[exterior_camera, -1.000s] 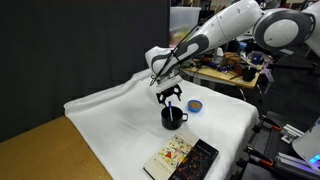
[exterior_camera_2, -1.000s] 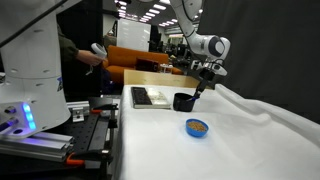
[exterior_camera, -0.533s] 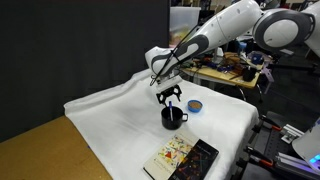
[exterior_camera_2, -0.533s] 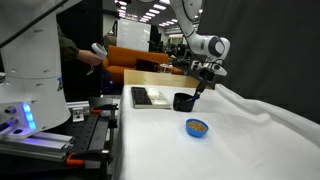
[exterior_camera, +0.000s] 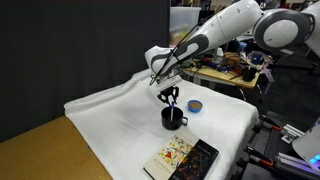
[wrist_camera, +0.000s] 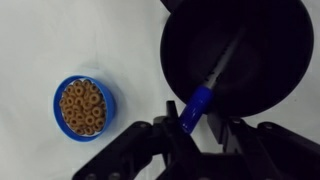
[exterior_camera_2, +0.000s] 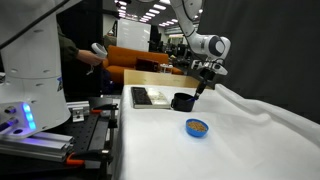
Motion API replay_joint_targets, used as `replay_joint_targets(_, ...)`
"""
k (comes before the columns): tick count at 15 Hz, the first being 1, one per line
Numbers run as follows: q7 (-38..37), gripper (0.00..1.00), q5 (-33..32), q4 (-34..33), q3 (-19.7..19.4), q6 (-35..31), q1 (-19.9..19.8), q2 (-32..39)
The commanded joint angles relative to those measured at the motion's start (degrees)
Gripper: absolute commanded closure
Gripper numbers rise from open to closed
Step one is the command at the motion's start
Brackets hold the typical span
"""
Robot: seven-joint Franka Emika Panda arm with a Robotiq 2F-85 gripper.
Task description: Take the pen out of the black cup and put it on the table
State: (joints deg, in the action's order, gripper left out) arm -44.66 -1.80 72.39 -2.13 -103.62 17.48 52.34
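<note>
Tabletop [exterior_camera: 105,105] = white cloth, soft and wrinkled, w/ tan wood bare at one edge. Black cup [wrist_camera: 280,70]: squat, round, dark smooth inside, plain rim; it stands upright on the cloth in both exterior views.

Pen [wrist_camera: 200,100]: thin, straight, short. Its upper end is rounded, glossy blue plastic. The shaft below looks paler and slimmer and runs down into the cup. Pen is in the cup, tilted, w/ the lower end inside against the dark interior and the blue end poking over the rim on your tool's side.

Your tool [wrist_camera: 193,128]: black, blocky fingers. It hangs just above the cup rim, w/ one finger on each side of the pen's blue end. Jaws are drawn in close around it, but can't tell whether the pads actually press the pen.

Small round blue dish [wrist_camera: 58,107], thin rim, filled w/ tan ring-shaped cereal pieces, sits on the cloth beside the cup, not touching it. Flat rectangular book [exterior_camera: 183,158], black-edged w/ a colourful cover, lies near the tabletop edge, apart from the cup. Arm [exterior_camera: 230,25] = white, smooth, rounded links.
</note>
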Motion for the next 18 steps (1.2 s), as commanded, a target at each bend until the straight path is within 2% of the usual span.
replay_joint_targets(1, 0.0, 0.94, 0.1, -0.6, 0.5, 0.4, -0.4, 0.1)
replay_joint_targets(2, 0.0, 0.98, 0.1, -0.8, 0.5, 0.5, -0.4, 0.1)
replay_joint_targets(4, 0.0, 0.96, 0.2, -1.1, 0.5, 0.5, -0.4, 0.2)
replay_joint_targets(18, -0.2, 0.95, -0.3, -0.1, 0.2, -1.3, -0.3, -1.1)
